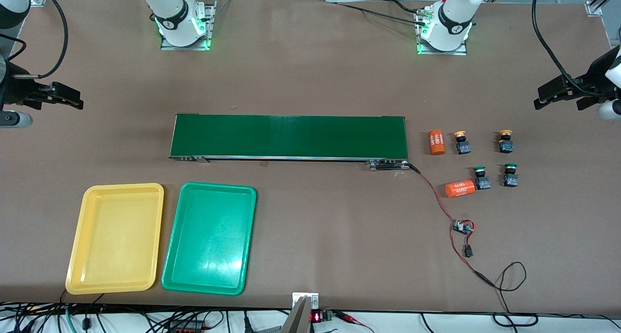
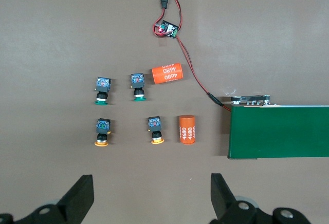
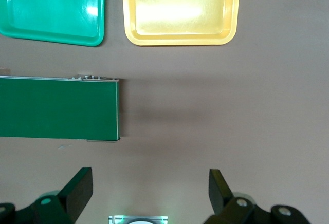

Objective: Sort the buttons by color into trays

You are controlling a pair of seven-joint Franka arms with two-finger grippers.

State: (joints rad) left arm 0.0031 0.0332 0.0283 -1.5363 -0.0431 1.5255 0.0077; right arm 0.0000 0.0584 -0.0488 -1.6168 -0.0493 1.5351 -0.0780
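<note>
Both arms waited high over the table ends, the left gripper (image 2: 149, 198) and right gripper (image 3: 149, 196) each with fingers spread wide, holding nothing. Two yellow buttons (image 1: 462, 142) and two green buttons (image 1: 482, 177) stood (beside two orange cylinders (image 1: 436, 142)) at the left arm's end of the conveyor belt (image 1: 289, 136). The yellow tray (image 1: 116, 238) and green tray (image 1: 209, 237) lay side by side, nearer the front camera than the belt.

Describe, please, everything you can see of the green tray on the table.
The green tray is a shallow rectangular dish of glossy, plastic-looking green with rounded corners and a raised rim. It lies flat and empty on the brown table, beside the yellow tray, apart from it by a narrow gap, nearer to the front camera than the conveyor belt. Nothing touches it.
</note>
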